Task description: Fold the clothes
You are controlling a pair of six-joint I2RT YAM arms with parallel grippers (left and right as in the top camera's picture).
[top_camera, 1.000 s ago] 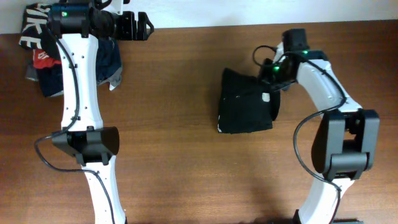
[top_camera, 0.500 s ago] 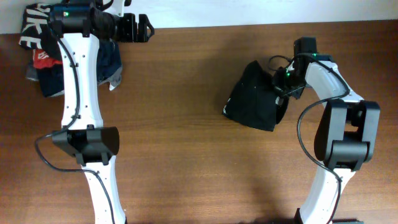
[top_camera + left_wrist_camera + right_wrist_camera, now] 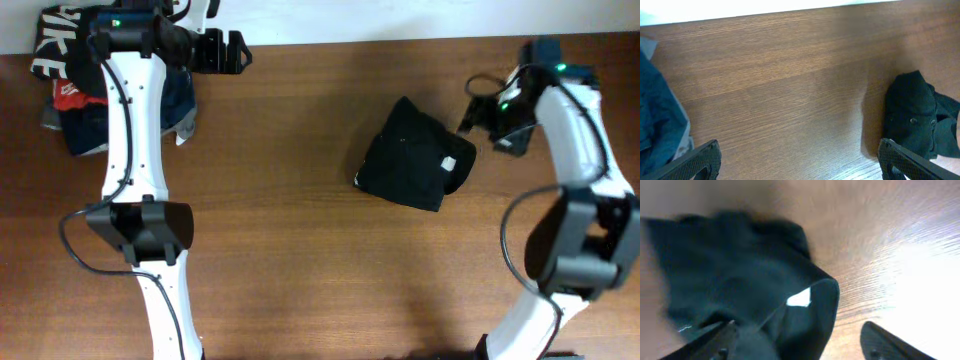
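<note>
The clothes, a black T-shirt (image 3: 405, 155), lie as a loosely folded bundle right of the table's middle, with a white label (image 3: 447, 165) on the right side. My right gripper (image 3: 482, 120) hovers just up and right of the bundle, open and apart from it. In the right wrist view the T-shirt (image 3: 735, 275) and its label (image 3: 799, 297) fill the left half, and the gripper (image 3: 800, 345) holds nothing. My left gripper (image 3: 235, 50) stands open at the far left, high by the back edge. In the left wrist view the gripper (image 3: 800, 165) is empty, and the T-shirt (image 3: 912, 117) shows far right.
A pile of other garments (image 3: 75, 95) lies at the back left corner under the left arm: a black one with white lettering (image 3: 52, 45), red, navy (image 3: 178, 95) and grey. Blue fabric (image 3: 655, 120) shows at the left wrist view's left edge.
My right gripper opened, let go of the T-shirt and pulled away to the right and back. The shirt turned and settled as a bundle. The left arm began to move slightly down.
</note>
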